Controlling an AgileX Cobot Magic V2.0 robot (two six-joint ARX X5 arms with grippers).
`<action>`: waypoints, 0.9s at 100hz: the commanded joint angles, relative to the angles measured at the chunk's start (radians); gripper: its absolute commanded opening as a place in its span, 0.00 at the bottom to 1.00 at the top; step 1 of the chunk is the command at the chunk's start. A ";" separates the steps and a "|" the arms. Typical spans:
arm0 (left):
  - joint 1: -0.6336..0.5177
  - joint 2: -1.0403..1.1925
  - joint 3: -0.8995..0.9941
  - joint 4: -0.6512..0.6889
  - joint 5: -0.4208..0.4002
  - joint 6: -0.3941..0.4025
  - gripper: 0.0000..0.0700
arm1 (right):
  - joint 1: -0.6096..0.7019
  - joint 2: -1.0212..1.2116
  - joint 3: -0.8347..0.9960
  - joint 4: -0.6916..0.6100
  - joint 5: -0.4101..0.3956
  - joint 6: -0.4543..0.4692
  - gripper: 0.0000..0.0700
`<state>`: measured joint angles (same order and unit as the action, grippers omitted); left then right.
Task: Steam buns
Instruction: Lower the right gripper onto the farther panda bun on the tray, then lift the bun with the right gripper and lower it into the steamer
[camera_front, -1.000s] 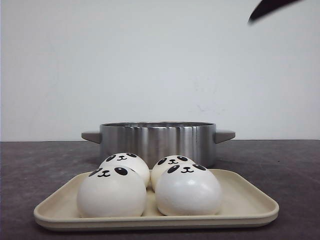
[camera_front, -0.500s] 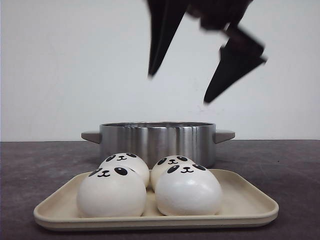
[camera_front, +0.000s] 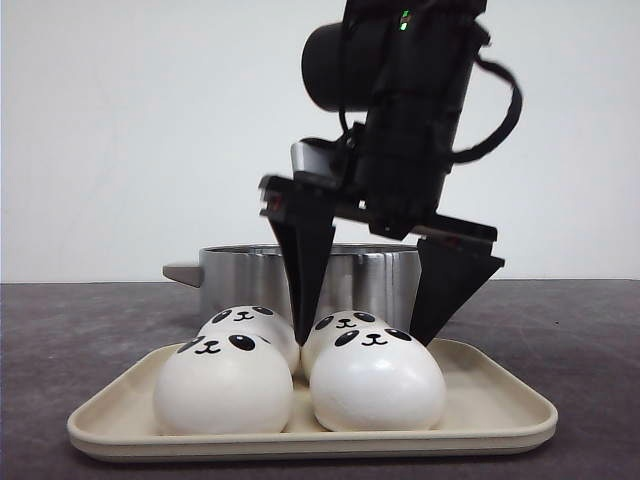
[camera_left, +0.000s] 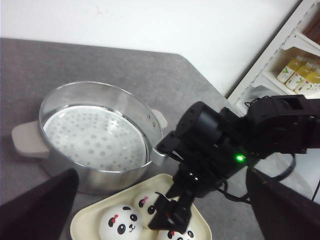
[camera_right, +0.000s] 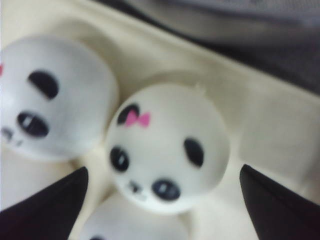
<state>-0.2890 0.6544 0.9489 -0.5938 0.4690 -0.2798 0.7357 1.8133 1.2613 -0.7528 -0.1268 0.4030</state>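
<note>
Down at the right gripper (camera_front: 362, 338): spread wide and gripping nothing, with one black finger (camera_front: 305, 290) dropped into the gap between the two rear buns and the other (camera_front: 445, 290) lowered on the far right side of the rear right bun (camera_front: 340, 324). Straddles that bun without visibly pressing it; cannot tell from the front view whether either fingertip touches it. Seen from the right wrist as a white dome (camera_right: 167, 147) centred between the two dark fingertips, with a pink bow by one ear, black eye patches, a small nose and mouth, and the face turned up toward the camera. Sits close beside a neighbouring bun (camera_right: 50, 97), with the top of a third (camera_right: 130, 225) just past it. Round all over, so no long axis to name; flat side down, dome up. Outward to the beige tray (camera_front: 500, 400): holds all four buns in two rows, the front left bun (camera_front: 223, 385) and front right bun (camera_front: 377, 380) nearest the front camera, the rear left bun (camera_front: 255, 325) behind, faces tilted up and forward. Lies with its long side across the front view. Just behind it, the steel pot (camera_front: 250, 280), upright, handles out to either side, with a perforated steamer plate (camera_left: 90, 137) inside. Higher up, the left gripper (camera_left: 162, 172): spread wide above the pot and tray, holding nothing.
</note>
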 joint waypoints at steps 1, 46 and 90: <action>-0.006 0.005 0.011 0.004 -0.005 0.005 1.00 | 0.006 0.026 0.015 0.016 0.017 0.025 0.82; -0.007 0.005 0.011 0.003 -0.005 0.006 1.00 | 0.008 0.047 0.016 0.035 0.080 0.027 0.01; -0.007 0.005 0.011 0.004 -0.006 0.006 1.00 | 0.057 -0.386 0.183 -0.003 -0.056 -0.039 0.01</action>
<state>-0.2913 0.6544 0.9489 -0.6018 0.4683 -0.2798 0.7918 1.4456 1.3945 -0.7822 -0.2443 0.3885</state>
